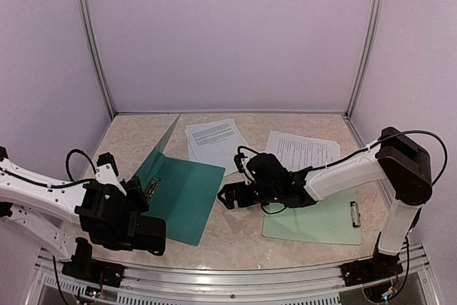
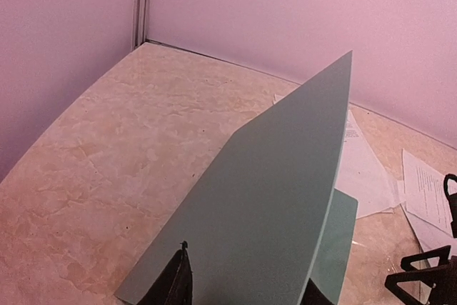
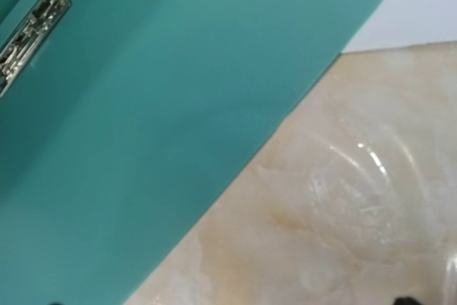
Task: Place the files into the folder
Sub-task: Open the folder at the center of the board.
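Observation:
The dark teal folder (image 1: 187, 198) lies open at the centre left, its metal clasp (image 3: 32, 30) near the spine. Its cover (image 2: 285, 198) stands raised at a steep tilt. My left gripper (image 1: 137, 192) is at the cover's near end; the thin cover passes between its fingers (image 2: 178, 282), which stand apart, so it is open. Two groups of files lie flat behind the folder: one (image 1: 214, 141) touches its far corner, the other (image 1: 303, 149) is further right. My right gripper (image 1: 227, 196) hovers open and empty just right of the folder's base (image 3: 143, 119).
A pale mint clipboard (image 1: 321, 219) with a metal clip (image 1: 355, 213) lies under my right arm at the near right. Purple walls enclose the marble table (image 1: 128, 141) on three sides. A clear film glints on the table (image 3: 364, 176).

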Available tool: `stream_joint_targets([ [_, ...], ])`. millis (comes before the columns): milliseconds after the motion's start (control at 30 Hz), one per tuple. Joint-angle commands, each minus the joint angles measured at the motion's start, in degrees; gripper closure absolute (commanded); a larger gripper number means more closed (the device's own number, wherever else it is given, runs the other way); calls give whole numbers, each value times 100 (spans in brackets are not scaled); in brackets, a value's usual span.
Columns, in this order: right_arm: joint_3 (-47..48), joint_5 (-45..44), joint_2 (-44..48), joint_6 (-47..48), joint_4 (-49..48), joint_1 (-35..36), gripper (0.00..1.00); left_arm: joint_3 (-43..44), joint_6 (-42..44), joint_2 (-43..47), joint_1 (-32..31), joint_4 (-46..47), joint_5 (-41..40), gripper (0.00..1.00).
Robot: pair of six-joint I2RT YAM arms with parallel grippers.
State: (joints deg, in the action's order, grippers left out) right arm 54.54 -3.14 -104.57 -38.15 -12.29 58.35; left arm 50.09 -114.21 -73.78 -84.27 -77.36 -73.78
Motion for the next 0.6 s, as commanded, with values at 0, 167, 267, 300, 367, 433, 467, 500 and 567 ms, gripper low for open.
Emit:
stream_joint_targets([
  [0,-17,95,-82,27,-19,55,2,385,1086,245,189,-1466,402,64],
  [167,-36,132,-83,19,-57,56,2,-176,5109,907,820,1973,1503,65],
  [267,-121,119,-27,12,-106,57,2,-516,6307,1389,1238,3229,2091,62],
  [300,-139,100,-13,3,-115,55,2,-524,6581,1490,1377,3363,2221,62],
  [367,-170,94,-2,1,-125,59,2,-439,7018,1488,1537,3526,2447,61],
  [433,-173,109,-14,1,-140,61,2,-335,7488,1360,1675,3726,2720,61],
  [467,-168,120,-25,1,-157,55,2,-294,7720,1281,1756,3805,2879,61],
  [500,-164,140,-39,-7,-172,54,2,-241,7925,1220,1842,3868,3033,61],
  [567,-163,169,-58,-24,-197,57,2,-159,8338,1095,2029,3982,3388,62],
])
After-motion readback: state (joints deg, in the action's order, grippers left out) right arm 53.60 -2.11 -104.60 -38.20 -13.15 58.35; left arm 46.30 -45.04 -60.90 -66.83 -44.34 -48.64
